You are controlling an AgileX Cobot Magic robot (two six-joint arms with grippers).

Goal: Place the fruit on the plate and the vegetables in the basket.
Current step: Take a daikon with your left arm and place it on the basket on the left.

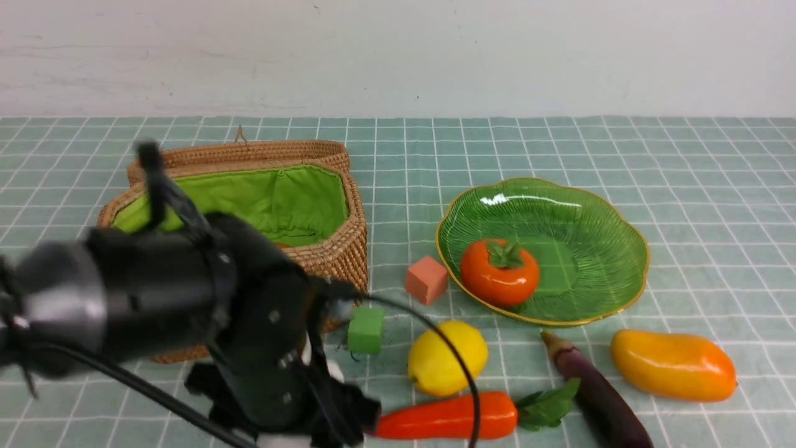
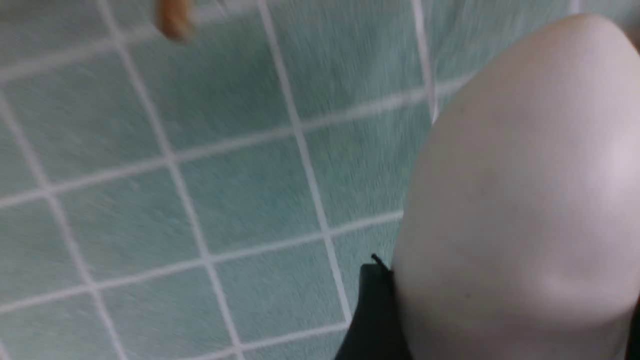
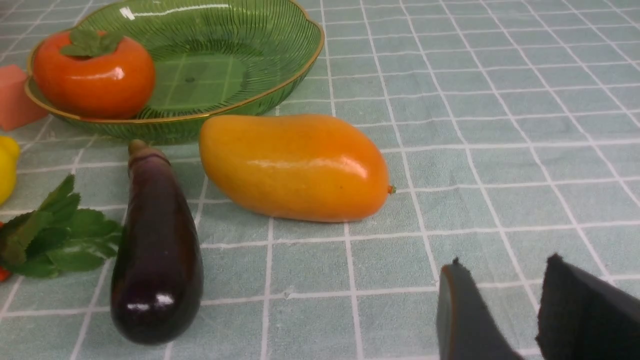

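My left gripper is shut on the white radish, low over the cloth in front of the wicker basket; the arm hides most of it in the front view. The persimmon-like fruit sits in the green plate. On the cloth lie the lemon, carrot, eggplant and mango. My right gripper is open and empty, near the mango and eggplant, touching neither.
A salmon-pink cube rests against the plate's left rim. A small green cube lies between the basket and the lemon. The basket's lid stands open behind it. A white wall closes the far side.
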